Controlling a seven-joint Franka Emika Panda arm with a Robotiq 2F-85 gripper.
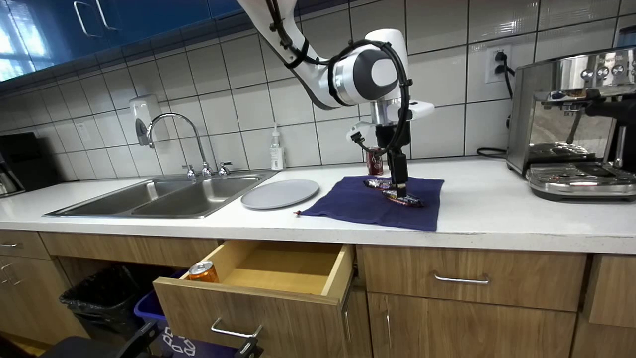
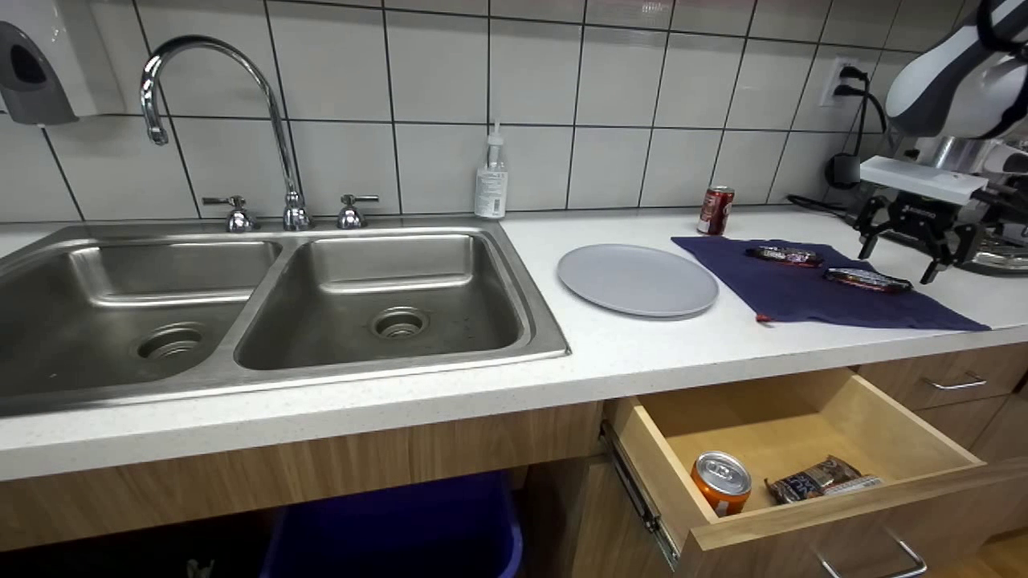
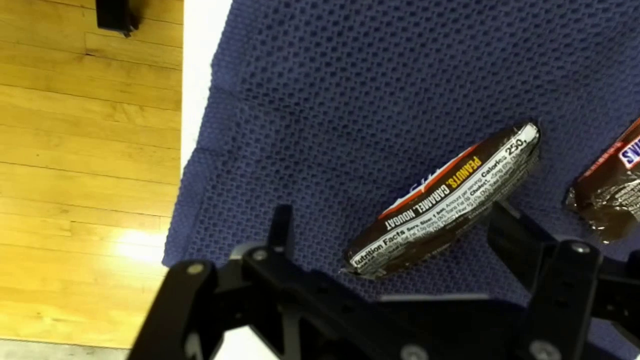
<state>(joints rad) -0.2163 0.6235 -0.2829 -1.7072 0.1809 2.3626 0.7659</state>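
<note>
Gripper [image 3: 392, 215] points down over a blue cloth [image 3: 325, 125], fingers [image 3: 283, 227] standing wide apart. Candy bar [image 3: 442, 200] lies slantwise on the cloth, in the gap between the fingers: more room on its front side, whereas the rear finger sits right by the wrapper; contact cannot be told. Second candy bar [image 3: 612, 185] lies beyond that finger, a strip of cloth separating the two bars. Front hem of the cloth runs along the front edge of the counter [image 3: 196, 90]; the white margin narrows until a corner reaches the edge. Behind the rear hem: red soda can [image 2: 715, 210], upright, near the tile wall [image 2: 530, 168]. Sideways: grey plate [image 2: 638, 279] close by the cloth, then the rim of the sink [image 2: 540, 317]; on the opposite side the coffee machine [image 1: 586, 156] stands well apart, with a broad stretch of counter between. Below the counter edge, a drawer [image 1: 293, 318] stands pulled out, holding an upright orange can [image 2: 721, 486] near its side wall and a wrapped snack [image 2: 815, 480].
</note>
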